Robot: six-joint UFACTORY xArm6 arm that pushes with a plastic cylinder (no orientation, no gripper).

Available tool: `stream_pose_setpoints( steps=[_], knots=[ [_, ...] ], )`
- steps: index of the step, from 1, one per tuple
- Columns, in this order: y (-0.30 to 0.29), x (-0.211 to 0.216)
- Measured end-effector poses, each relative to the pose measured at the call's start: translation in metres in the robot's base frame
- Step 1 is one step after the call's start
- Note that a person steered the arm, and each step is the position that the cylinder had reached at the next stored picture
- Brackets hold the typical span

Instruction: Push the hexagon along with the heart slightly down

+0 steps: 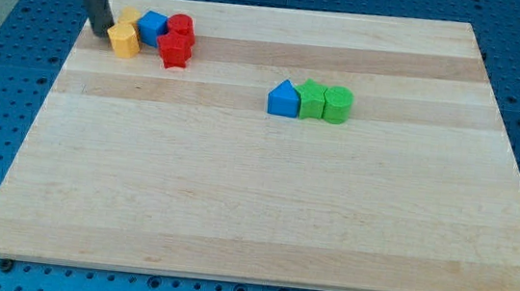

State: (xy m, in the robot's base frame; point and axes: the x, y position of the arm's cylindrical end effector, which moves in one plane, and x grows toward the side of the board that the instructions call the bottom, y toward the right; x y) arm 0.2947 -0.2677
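A yellow hexagon (124, 41) lies near the board's top left corner. A second yellow block, which looks like the heart (129, 19), touches it just above. My tip (102, 31) rests on the board right beside the hexagon's left side, touching it or nearly so. The dark rod rises from there out of the view's top.
A blue block (152, 26) sits right of the yellow pair, with two red blocks (175, 49) (181, 28) beside it. In the board's middle a blue block (283, 100), a green block (312, 100) and a green cylinder (338, 104) stand in a row. The wooden board (253, 213) lies on a blue perforated table.
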Motion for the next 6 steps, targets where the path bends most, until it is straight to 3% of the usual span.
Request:
stream_pose_setpoints(
  steps=[2, 3, 6],
  knots=[
    [-0.002, 0.011],
    [-0.002, -0.047],
    [0.010, -0.079]
  ],
)
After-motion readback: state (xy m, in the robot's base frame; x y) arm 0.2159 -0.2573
